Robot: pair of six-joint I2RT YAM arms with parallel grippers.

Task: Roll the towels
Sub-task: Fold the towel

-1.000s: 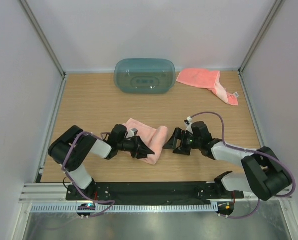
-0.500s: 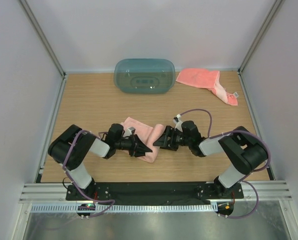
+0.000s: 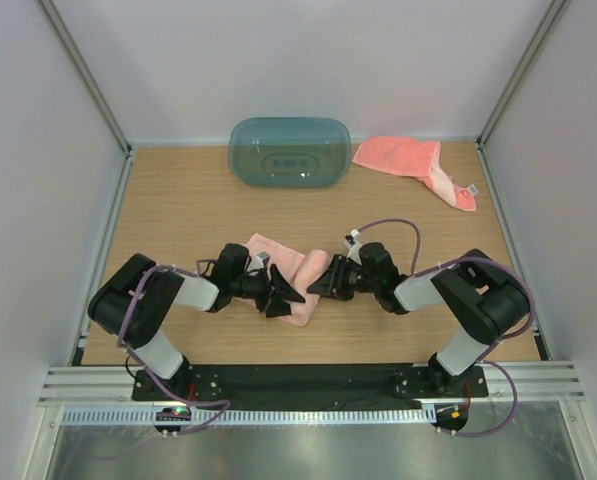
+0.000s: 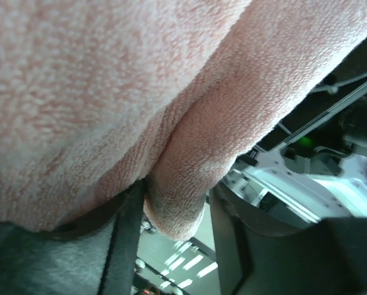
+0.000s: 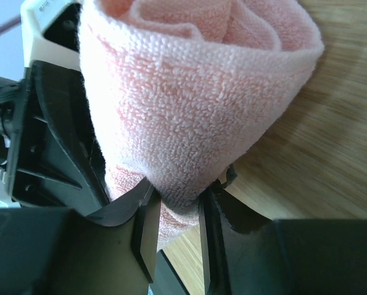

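Note:
A pink towel (image 3: 283, 262) lies partly rolled on the wooden table (image 3: 178, 210), its roll (image 3: 313, 272) along the right side. In the right wrist view my right gripper (image 5: 179, 193) is shut on the roll's end (image 5: 189, 104), both fingers pressing into the cloth. It reaches in from the right in the top view (image 3: 318, 284). My left gripper (image 3: 284, 294) comes from the left. Its jaws (image 4: 178, 195) stand open around a hanging fold of the same towel (image 4: 189, 160); one finger (image 4: 131, 215) touches it, the other stands apart. A second pink towel (image 3: 410, 158) lies flat at the back right.
A teal translucent tub (image 3: 289, 152) stands upright at the back centre. White walls close the table at the left, right and back. The arms' bases sit on a black rail (image 3: 308, 382) at the near edge.
The right gripper moved left to the roll's end and closed on it. The left gripper's jaws loosened around the towel fold.

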